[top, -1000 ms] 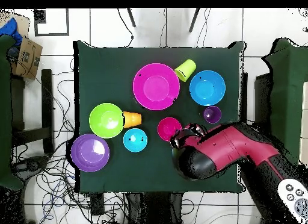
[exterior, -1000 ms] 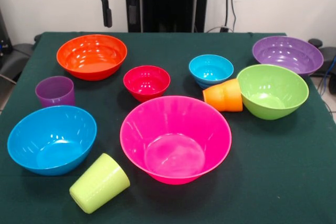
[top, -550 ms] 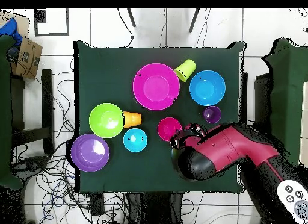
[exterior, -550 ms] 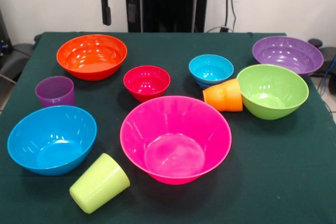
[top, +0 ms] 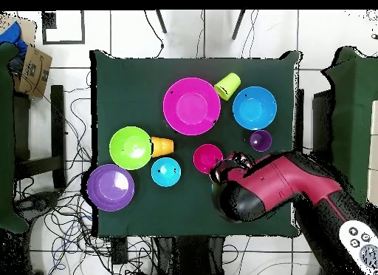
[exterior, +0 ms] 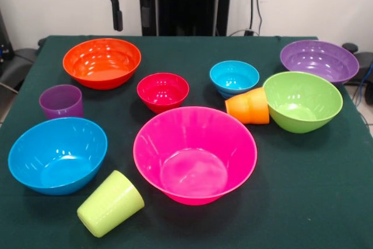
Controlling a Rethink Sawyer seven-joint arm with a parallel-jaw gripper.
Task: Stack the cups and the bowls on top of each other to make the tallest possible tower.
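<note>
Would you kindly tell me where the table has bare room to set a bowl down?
Bare cloth lies right of the pink bowl, in front of the green bowl. The middle is crowded: red bowl, small blue bowl, orange cup.

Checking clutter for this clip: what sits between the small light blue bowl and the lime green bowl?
The orange cup, tipped on its side, lies between the small light blue bowl and the lime green bowl; both views show it.

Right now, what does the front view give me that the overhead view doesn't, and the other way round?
Front only: the orange bowl in full, and the hand hanging open above the table's far edge. Overhead only: the arm covering that bowl, plus the cable-strewn floor around the table. Both: nothing stacked yet; the lime green cup and orange cup lie tipped over, and the purple cup stands upright.
</note>
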